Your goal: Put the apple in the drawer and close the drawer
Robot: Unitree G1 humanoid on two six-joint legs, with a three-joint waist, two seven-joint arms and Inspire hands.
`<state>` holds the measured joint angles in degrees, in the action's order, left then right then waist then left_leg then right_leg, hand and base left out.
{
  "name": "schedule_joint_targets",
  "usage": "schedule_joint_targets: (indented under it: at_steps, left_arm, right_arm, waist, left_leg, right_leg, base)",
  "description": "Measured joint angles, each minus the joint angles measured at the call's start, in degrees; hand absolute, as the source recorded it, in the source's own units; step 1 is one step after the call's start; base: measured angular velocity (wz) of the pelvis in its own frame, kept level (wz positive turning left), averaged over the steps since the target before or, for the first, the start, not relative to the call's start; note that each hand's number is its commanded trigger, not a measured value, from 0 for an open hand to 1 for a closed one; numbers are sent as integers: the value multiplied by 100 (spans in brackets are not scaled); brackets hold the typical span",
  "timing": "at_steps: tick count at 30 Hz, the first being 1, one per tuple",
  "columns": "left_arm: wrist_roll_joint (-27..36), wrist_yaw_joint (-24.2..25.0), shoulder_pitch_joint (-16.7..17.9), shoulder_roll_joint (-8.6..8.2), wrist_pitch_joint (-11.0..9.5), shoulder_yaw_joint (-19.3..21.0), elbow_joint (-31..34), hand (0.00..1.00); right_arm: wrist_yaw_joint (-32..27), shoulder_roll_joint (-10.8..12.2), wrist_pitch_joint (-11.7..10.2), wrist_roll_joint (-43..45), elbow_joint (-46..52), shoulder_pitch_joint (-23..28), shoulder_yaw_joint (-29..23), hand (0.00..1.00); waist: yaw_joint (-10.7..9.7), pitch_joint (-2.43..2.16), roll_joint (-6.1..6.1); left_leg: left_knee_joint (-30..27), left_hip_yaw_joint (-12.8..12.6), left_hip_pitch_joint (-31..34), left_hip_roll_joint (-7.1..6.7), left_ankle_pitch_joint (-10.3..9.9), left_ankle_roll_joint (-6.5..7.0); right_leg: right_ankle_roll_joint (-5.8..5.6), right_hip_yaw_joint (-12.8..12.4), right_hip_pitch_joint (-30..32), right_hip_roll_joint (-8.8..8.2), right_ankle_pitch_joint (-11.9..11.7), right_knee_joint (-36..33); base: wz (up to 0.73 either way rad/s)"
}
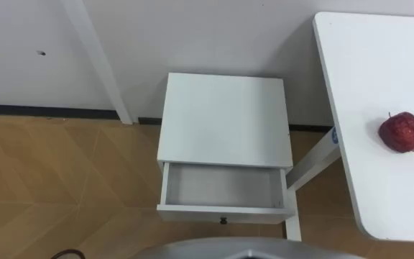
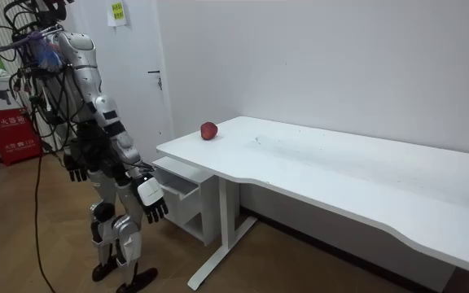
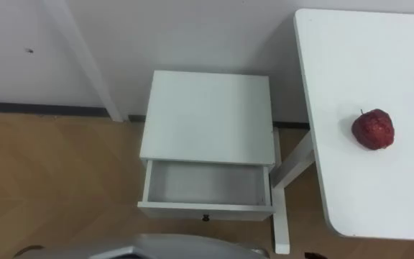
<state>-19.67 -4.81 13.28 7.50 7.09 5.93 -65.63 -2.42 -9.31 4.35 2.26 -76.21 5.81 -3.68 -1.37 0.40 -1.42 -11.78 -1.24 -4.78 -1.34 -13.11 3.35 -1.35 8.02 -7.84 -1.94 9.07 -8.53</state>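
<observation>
Nearest the head camera: the drawer (image 1: 192, 214), a shallow white rectangular tray with a smooth matt interior and a small dark knob (image 1: 223, 220) at its front centre, pulled out and holding nothing.

Right hand (image 2: 151, 201): hangs at hip level just before the drawer front, fingers relaxed, holding nothing. Left hand (image 2: 76, 168): hangs at the other side, fingers loose, also holding nothing.

The drawer projects from the 6 o'clock edge of a square, flat-topped white cabinet (image 1: 225, 119) set against the wall.

At 3 o'clock from the cabinet stands a white table (image 1: 379, 65) with a smooth top and rounded corner. The apple (image 1: 401, 132), round, dark red and mottled, rests on it near the edge, well apart from the drawer.

Floor (image 1: 49, 173): wood-pattern planks.
</observation>
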Motion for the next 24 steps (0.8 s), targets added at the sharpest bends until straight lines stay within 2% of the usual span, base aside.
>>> schedule_joint_targets:
  at_steps: [8,14,18,21,24]
  left_arm:
    - [-3,76,-54,-4,2,3,-1,0]
    - [-6,2,0,-27,-8,385,-8,0]
    - [49,-69,97,-21,-76,750,34,0]
    - [83,-169,160,-18,-122,858,42,0]
    - [152,-241,135,-12,-140,952,50,0]
  right_arm:
    - [-65,2,-121,-858,34,-9,-7,0]
    - [-226,102,-127,-2908,-13,118,-602,0]
    - [-457,94,-122,-4872,76,231,-1646,0]
    - [-730,81,-157,-5990,260,269,-2405,0]
    - [-1074,74,-198,-6804,453,260,-2958,0]
  waist:
    - [8,-9,43]
    - [-40,-10,47]
    - [-263,-12,62]
    - [-489,-10,77]
    - [-590,-18,81]
  left_leg:
    - [6,-41,21,4,0,0]
    - [6,-42,6,5,-2,2]
    - [14,-58,-36,8,-2,2]
    - [6,-45,-39,4,-3,3]
    - [5,-52,-32,-10,-2,4]
  right_leg:
    - [0,-16,43,2,0,-3]
    - [0,-10,19,2,0,-3]
    - [0,-16,-11,3,0,-3]
    - [0,-9,-18,-1,0,-8]
    - [-2,-24,-3,-10,6,-8]
  base:
    - [-2]
    - [0]
    - [1]
    - [-1]
    - [-8]
